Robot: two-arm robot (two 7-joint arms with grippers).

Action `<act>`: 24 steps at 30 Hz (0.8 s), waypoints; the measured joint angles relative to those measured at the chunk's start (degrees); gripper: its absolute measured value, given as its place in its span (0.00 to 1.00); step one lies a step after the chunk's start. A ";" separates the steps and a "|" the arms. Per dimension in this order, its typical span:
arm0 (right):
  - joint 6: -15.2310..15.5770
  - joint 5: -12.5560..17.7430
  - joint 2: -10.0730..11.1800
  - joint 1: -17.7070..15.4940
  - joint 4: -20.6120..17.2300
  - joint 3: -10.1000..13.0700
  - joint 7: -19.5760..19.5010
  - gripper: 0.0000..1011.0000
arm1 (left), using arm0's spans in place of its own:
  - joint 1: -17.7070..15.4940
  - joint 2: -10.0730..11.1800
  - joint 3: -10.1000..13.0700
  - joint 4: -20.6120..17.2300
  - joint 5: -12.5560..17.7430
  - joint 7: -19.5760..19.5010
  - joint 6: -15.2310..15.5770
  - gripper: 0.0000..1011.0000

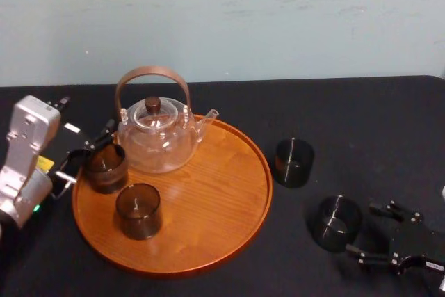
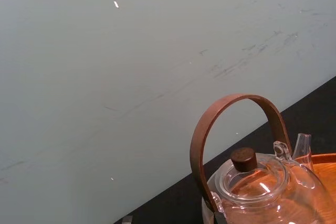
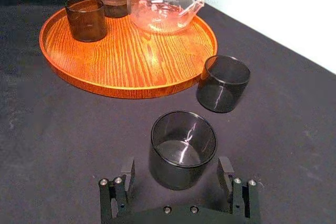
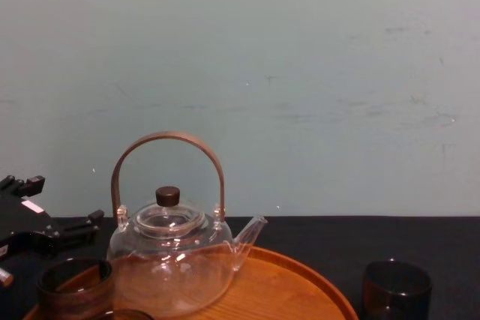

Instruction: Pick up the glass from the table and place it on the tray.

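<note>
One glass (image 3: 183, 148) just ahead of wide-spread right hand (image 3: 176, 166), left hand (image 1: 85, 163) at tray (image 1: 208, 203) edge

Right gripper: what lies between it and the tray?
Right wrist view: the near glass stands at the open jaws of the right gripper, a second glass farther on beside the tray rim; otherwise bare black cloth.
</note>
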 joint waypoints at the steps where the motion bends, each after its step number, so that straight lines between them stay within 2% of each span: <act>1: 0.17 -0.01 -0.09 0.14 0.11 -0.12 0.01 0.99 | 0.00 0.00 0.00 0.00 0.00 0.00 0.00 0.99; 13: 4.38 0.45 -1.26 2.66 1.47 -1.98 -0.64 0.99 | 0.00 0.00 0.00 0.00 0.00 0.00 0.00 0.99; 24: 8.29 0.88 -1.31 5.11 1.96 -3.79 -0.96 0.99 | 0.00 0.00 0.00 0.00 0.00 0.00 0.00 0.99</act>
